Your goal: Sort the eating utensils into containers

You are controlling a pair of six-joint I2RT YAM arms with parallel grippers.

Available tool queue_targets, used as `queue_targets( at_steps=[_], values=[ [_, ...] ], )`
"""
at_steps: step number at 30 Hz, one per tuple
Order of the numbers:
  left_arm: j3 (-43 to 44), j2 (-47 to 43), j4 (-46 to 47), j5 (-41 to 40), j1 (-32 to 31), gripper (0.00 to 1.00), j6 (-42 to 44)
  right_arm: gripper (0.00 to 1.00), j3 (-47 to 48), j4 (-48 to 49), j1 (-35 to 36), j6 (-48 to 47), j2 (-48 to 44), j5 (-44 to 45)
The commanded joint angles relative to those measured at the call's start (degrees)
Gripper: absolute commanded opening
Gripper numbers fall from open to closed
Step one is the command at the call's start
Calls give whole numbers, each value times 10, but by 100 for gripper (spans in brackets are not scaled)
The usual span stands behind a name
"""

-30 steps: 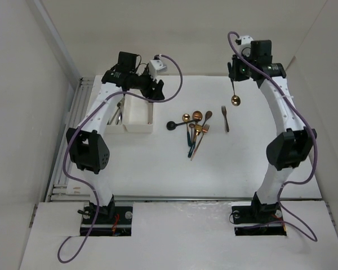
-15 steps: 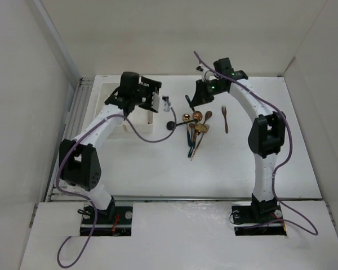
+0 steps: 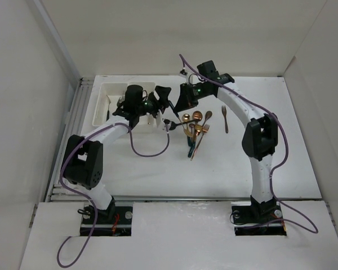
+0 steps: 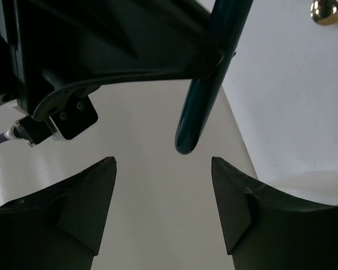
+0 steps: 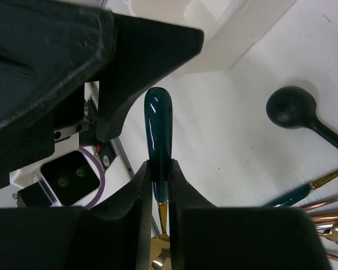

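Note:
My right gripper [image 5: 159,166] is shut on a teal-handled utensil [image 5: 158,126] with a gold neck, its handle end pointing at the left gripper. My left gripper [image 4: 163,160] is open, and the teal handle [image 4: 198,118] hangs just beyond its fingertips, apart from them. From above, the two grippers meet right of the white containers [image 3: 104,95]: the left gripper [image 3: 163,102] faces the right gripper [image 3: 182,101]. More eating utensils lie in a pile [image 3: 195,130] on the table, with a black spoon [image 3: 172,124] and a lone fork [image 3: 225,118] beside it.
The white trays' wall [image 5: 214,34] lies close to the left of the handover spot. The black spoon [image 5: 290,107] and teal and copper handles [image 5: 304,188] lie below the right gripper. Enclosure walls stand on the left, right and back.
The right arm swung left from the back right corner with the utensil. The left arm turned right to face it.

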Motion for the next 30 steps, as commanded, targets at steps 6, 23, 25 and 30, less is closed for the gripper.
queue_targets(
  at_steps=[6, 23, 25, 30],
  values=[
    [-30, -48, -47, 91, 3, 54, 320, 0, -10, 60, 6, 34, -25, -17],
    [-47, -48, -21, 71, -26, 11, 281, 0, 7, 84, 23, 74, -13, -24],
    [-54, -48, -7, 71, -26, 0, 267, 0, 7, 84, 23, 74, -13, -24],
    [-54, -60, 0, 44, -26, 0, 211, 16, 1, 84, 23, 74, -13, -24]
  ],
)
